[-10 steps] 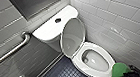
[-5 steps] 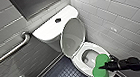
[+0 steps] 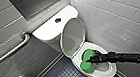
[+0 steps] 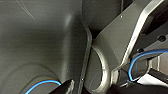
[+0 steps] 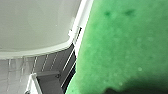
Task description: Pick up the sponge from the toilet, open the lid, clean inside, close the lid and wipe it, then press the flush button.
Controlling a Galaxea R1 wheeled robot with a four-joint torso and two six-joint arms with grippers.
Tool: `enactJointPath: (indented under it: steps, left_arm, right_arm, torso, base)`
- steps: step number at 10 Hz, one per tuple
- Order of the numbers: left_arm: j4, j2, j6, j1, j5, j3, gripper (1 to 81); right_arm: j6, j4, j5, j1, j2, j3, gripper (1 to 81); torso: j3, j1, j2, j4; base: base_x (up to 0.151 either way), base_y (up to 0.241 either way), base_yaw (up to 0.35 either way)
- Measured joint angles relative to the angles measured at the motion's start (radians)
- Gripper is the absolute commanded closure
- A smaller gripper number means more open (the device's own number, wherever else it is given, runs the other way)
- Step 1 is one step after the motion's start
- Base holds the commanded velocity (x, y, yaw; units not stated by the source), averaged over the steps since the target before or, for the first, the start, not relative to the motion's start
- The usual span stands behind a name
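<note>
The sponge (image 3: pixel 85 65) sits across the left side of the toilet (image 3: pixel 107 73) seat and the opening. Our right gripper (image 3: pixel 91 60) is clamped around its middle, so the green bulk reaches out on both sides of the fingertips. In the right wrist view the sponge looms close against the camera, which fits a firm hold.

We judge the step in hand to be cleaning inside. To do it well, we should press the sponge's broad face against the ceramic rather than dabbing with a corner, and carry it around the wall just under the rim in one steady sweep. The grip should be tight enough that the sponge cannot twist loose and drop below the gripper.

Beyond the gripper the lid (image 3: pixel 73 36) stands raised, leaning back against the tank (image 3: pixel 46 31). Our arm crosses the rim behind the wrist, so we should swing from the wrist and avoid pushing forward into the lid. Farther off, past the lid, the flush button (image 3: pixel 57 20) sits on the tank top, well apart from the gripper.
</note>
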Motion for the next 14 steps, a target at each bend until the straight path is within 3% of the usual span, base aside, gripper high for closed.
enactJointPath:
  steps: [4,7,10,14]
  left_arm:
    - [0.000,0.000,0.000,0.000,0.001,0.000,1.0]
    - [0.000,0.000,0.000,0.000,0.003,0.000,1.0]
    - [0.000,0.000,0.000,-0.007,0.003,-0.001,1.0]
    - [0.000,0.000,0.000,-0.011,0.003,-0.001,1.0]
  right_arm:
    - [0.041,0.000,0.003,0.017,0.249,-0.288,81.1]
    - [0.091,0.000,0.037,0.012,0.336,-0.418,81.1]
    - [0.100,-0.042,0.090,-0.036,0.324,-0.413,81.1]
    - [0.101,-0.095,-0.011,-0.140,0.225,-0.198,81.1]
  torso:
    - [0.000,0.000,0.000,0.000]
    - [0.000,0.000,0.000,0.000]
    - [0.000,0.000,0.000,0.000]
    - [0.000,0.000,0.000,0.000]
  base:
    - [0.000,0.000,0.000]
    - [0.000,0.000,0.000]
    - [0.000,0.000,0.000]
    - [0.000,0.000,0.000]
